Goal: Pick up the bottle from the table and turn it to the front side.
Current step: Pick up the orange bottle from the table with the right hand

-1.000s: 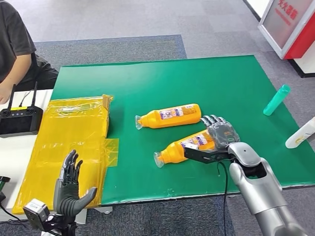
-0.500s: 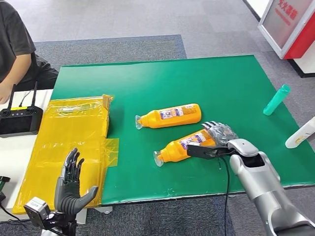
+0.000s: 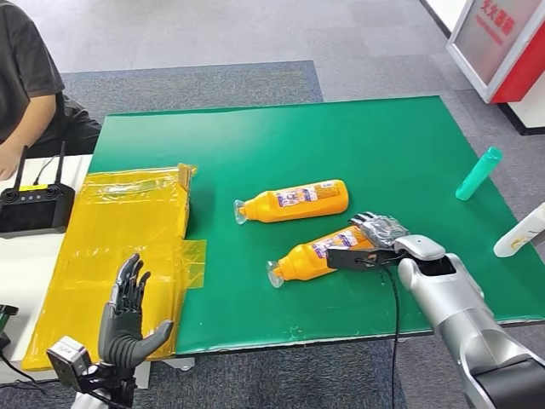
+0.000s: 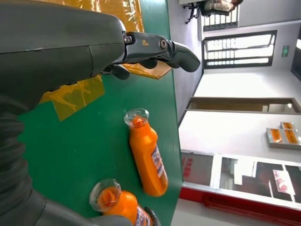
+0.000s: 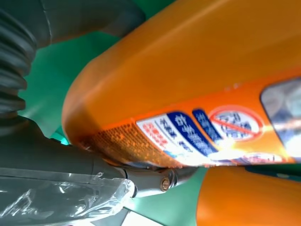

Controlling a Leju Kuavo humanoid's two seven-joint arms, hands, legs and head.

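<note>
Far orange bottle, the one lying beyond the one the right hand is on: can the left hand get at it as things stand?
Probably yes. The left hand hangs open off the table's near edge, holding nothing, and the yellow package and then bare green mat lie between it and the far orange bottle. It may be a long stretch.

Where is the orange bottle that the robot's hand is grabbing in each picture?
Head view: the nearer orange bottle lies on the green mat, its base under the right hand.
Left wrist view: its clear cap end and orange neck sit at the bottom edge.
Right wrist view: its orange body and label loom very close.
Shared landmark: the second orange bottle lying beside it, seen in the head and left wrist views.
</note>
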